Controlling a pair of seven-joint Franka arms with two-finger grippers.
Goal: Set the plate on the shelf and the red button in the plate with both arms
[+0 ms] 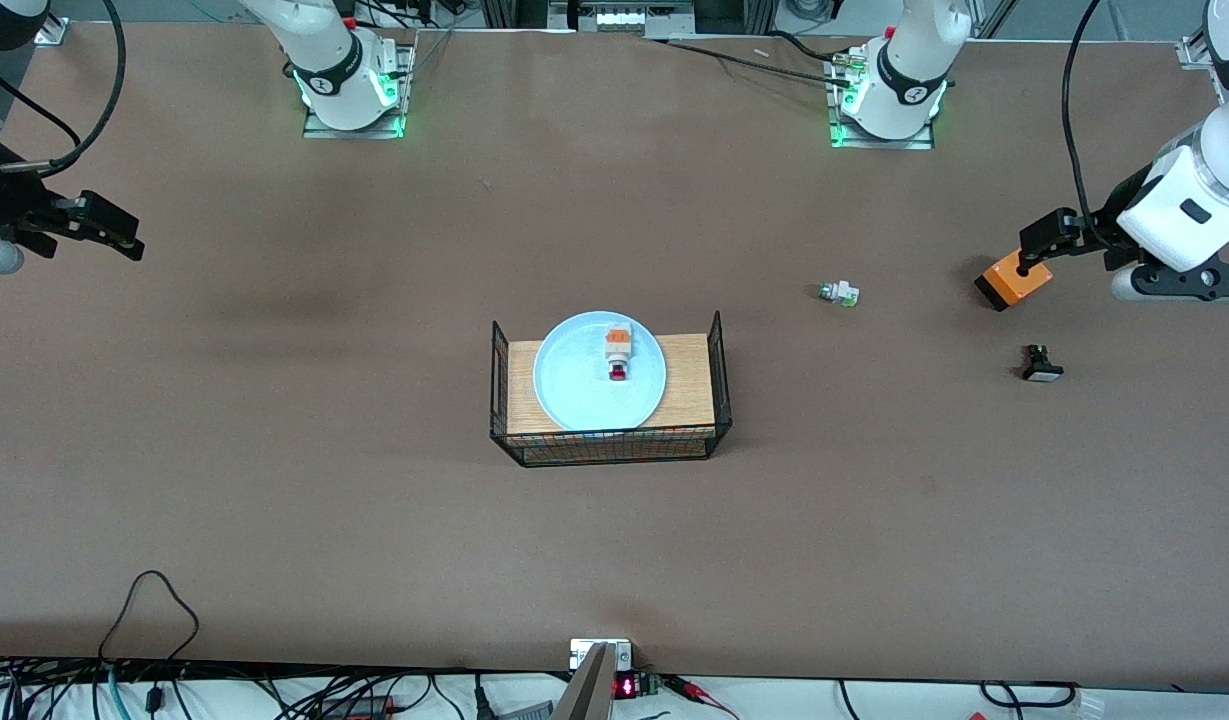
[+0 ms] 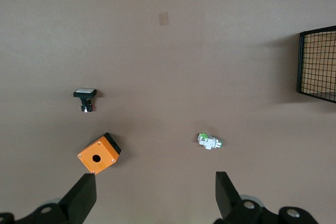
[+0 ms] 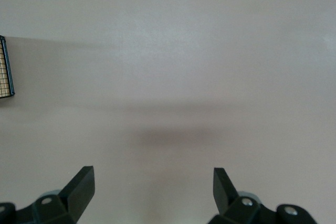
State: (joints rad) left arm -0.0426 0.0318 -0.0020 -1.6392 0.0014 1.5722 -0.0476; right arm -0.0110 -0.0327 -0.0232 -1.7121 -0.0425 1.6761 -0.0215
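The pale light-blue plate [image 1: 579,385] lies on a wooden board inside a black wire basket [image 1: 719,370] at the table's middle. The red button [image 1: 618,353], white with an orange band and a red tip, lies on the plate. My left gripper [image 1: 1049,245] is open and empty, up over the orange box at the left arm's end; its wrist view [image 2: 155,187] shows bare table between the fingers. My right gripper [image 1: 109,232] is open and empty, up over bare table at the right arm's end, as its wrist view [image 3: 154,182] also shows.
An orange box with a black hole [image 1: 1014,282] [image 2: 98,153], a white green-tipped part [image 1: 839,293] [image 2: 210,141] and a black part with a white cap [image 1: 1040,364] [image 2: 84,98] lie toward the left arm's end. The basket's edge shows in both wrist views [image 2: 317,64] [image 3: 5,69].
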